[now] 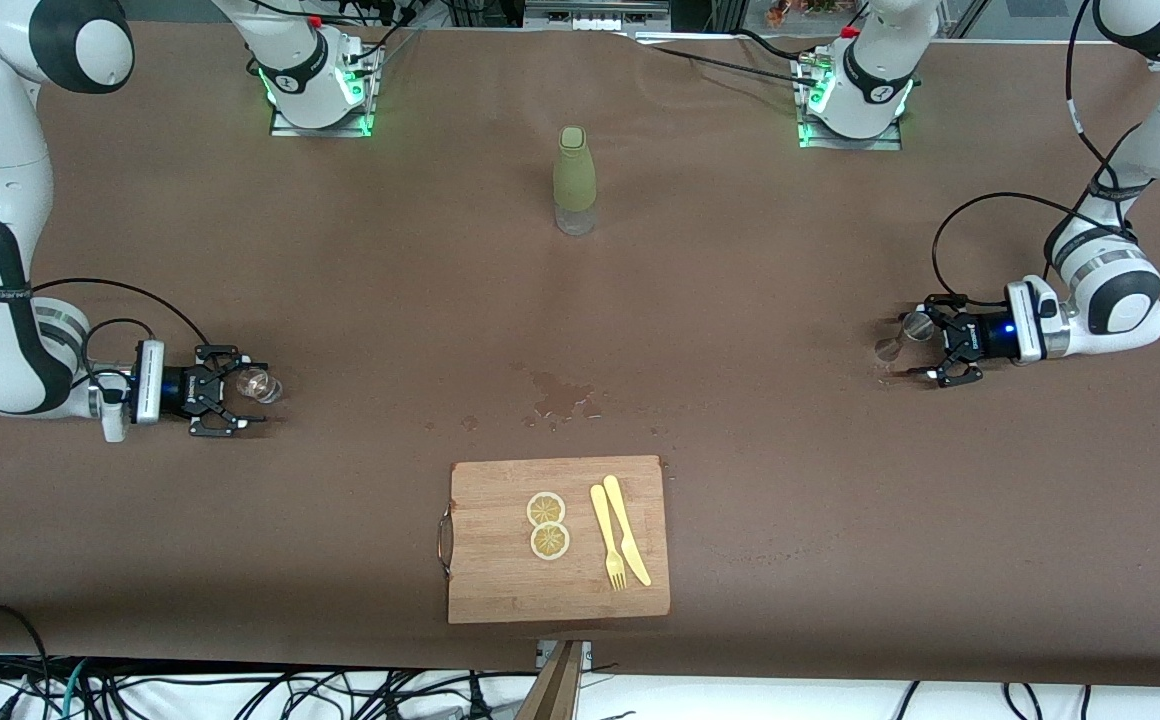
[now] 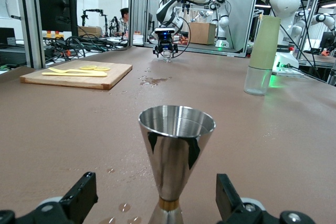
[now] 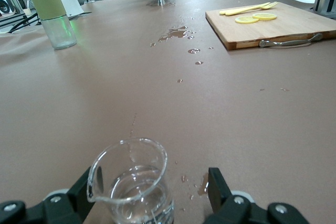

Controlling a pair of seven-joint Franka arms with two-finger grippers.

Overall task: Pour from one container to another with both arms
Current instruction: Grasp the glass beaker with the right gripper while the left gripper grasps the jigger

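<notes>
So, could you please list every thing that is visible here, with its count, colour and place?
jigger: 1, silver metal, upright between the open left gripper's fingers, at the left arm's end.
glass beaker: 1, clear, some liquid inside, between the open right gripper's fingers, at the right arm's end.
bottle: 1, green sleeve, clear base, table middle, nearer the arm bases.
cutting board: 1, wooden, nearest the front camera.
lemon slices: 2, yellow, on the board.
fork and knife: 1 each, yellow, beside the slices.
spill: 1, wet patch, between bottle and board.
table: 1, brown.
left gripper: 1, black.
right gripper: 1, black.
</notes>
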